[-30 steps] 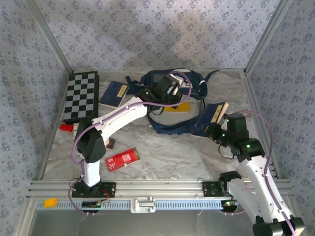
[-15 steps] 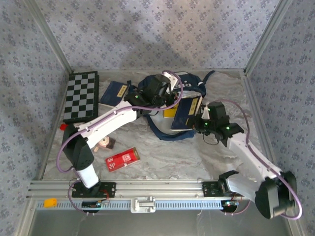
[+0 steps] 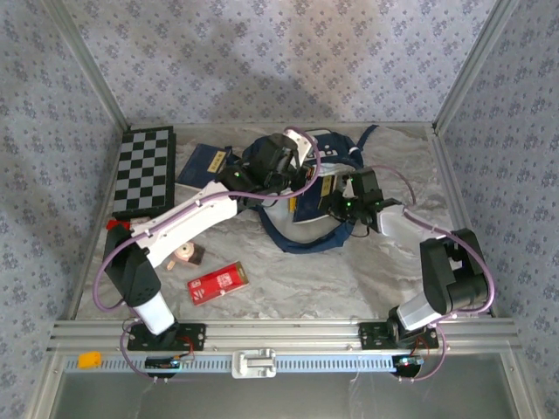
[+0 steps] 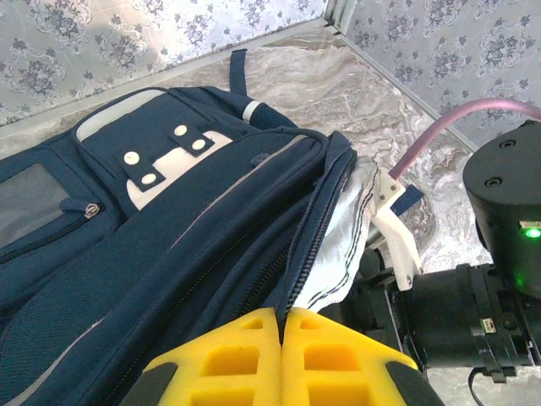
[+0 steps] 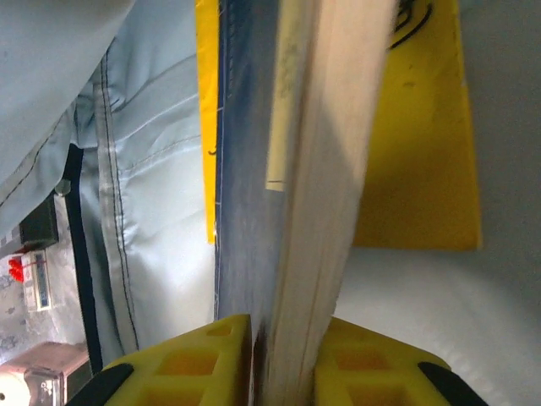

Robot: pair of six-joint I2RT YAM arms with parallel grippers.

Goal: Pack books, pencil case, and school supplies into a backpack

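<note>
The navy backpack point(image 3: 301, 239) point(image 4: 169, 220) lies at the back middle of the table, its zip opening gaping toward the front. My left gripper point(image 3: 297, 166) point(image 4: 281, 315) is shut on the zip edge of the backpack and holds the flap up. My right gripper point(image 3: 332, 197) point(image 5: 283, 326) is inside the opening, shut on a navy book point(image 3: 316, 190) point(image 5: 249, 169) held on edge against the pale lining point(image 5: 152, 169). A yellow book point(image 3: 301, 205) point(image 5: 423, 169) lies inside, behind it. Another navy book point(image 3: 203, 164) lies left of the backpack. The red pencil case point(image 3: 218, 282) lies front left.
A chequered board point(image 3: 144, 170) lies at the far left, with a tiny red block point(image 3: 116, 224) by its near corner. A small round object point(image 3: 185, 255) sits beside the left arm. The right arm's black body point(image 4: 499, 220) is close to the backpack's opening. Patterned walls enclose the table.
My right arm swung left and carried the navy book from the table right of the backpack into its opening. My left gripper kept its hold and drew the flap slightly left.
</note>
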